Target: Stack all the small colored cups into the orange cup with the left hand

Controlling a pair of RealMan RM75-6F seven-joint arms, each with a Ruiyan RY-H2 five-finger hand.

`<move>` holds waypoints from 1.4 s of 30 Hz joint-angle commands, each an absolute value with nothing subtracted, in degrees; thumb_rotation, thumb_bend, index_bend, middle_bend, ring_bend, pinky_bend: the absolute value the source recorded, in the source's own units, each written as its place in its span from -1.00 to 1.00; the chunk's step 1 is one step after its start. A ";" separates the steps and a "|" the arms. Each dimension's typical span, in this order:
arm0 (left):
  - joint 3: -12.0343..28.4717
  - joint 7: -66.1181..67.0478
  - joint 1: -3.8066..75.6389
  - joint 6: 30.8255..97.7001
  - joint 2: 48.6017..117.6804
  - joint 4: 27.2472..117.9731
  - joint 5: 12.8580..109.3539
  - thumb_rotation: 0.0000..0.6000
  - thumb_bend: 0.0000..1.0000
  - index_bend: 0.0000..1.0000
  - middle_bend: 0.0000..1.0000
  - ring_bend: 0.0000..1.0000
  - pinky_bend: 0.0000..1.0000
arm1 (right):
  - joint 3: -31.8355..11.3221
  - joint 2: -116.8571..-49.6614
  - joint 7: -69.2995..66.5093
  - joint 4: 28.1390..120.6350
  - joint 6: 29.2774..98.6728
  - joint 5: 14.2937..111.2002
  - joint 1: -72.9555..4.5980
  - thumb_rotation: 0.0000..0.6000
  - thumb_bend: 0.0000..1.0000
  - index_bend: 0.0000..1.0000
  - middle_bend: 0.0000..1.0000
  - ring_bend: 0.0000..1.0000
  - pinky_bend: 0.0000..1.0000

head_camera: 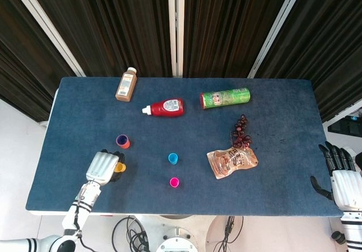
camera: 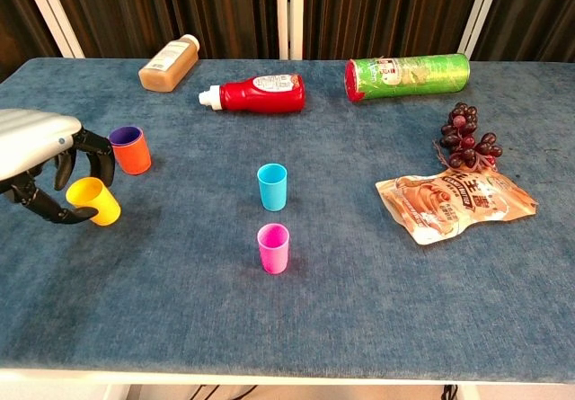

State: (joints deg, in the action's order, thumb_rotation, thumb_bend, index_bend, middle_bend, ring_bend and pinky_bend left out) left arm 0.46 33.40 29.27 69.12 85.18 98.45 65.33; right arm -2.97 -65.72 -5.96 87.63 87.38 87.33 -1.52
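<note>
Chest view shows the left hand (camera: 40,162) holding the tilted yellow cup (camera: 94,200); the orange cup (camera: 131,149) stands just beyond it, slightly to the right.

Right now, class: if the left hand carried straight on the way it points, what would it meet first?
Probably the orange cup, just beyond the left hand holding the tilted yellow cup; depth is uncertain.
</note>
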 commanded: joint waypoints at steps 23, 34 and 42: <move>13.19 41.90 40.47 63.71 82.30 98.55 46.57 1.00 -0.38 0.00 0.04 0.16 -0.17 | -3.05 -64.86 -6.74 88.01 87.64 87.22 -1.28 1.00 -0.45 -1.00 -1.00 -1.00 -1.00; 12.02 41.04 41.82 63.20 82.96 96.18 43.59 1.00 -0.38 -0.02 0.03 0.16 -0.17 | -3.09 -65.09 -7.50 87.28 87.35 87.04 -1.33 1.00 -0.45 -1.00 -1.00 -1.00 -1.00; 11.46 39.49 42.57 62.61 83.66 95.12 43.17 1.00 -0.39 -0.15 -0.03 0.08 -0.17 | -3.24 -65.14 -7.59 87.20 87.23 86.54 -1.25 1.00 -0.45 -1.00 -1.00 -1.00 -1.00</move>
State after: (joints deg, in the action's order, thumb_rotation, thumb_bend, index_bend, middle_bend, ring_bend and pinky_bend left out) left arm 11.57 39.57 42.45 62.79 83.59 95.21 43.42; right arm -3.24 -65.14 -7.59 87.19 87.23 86.54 -1.26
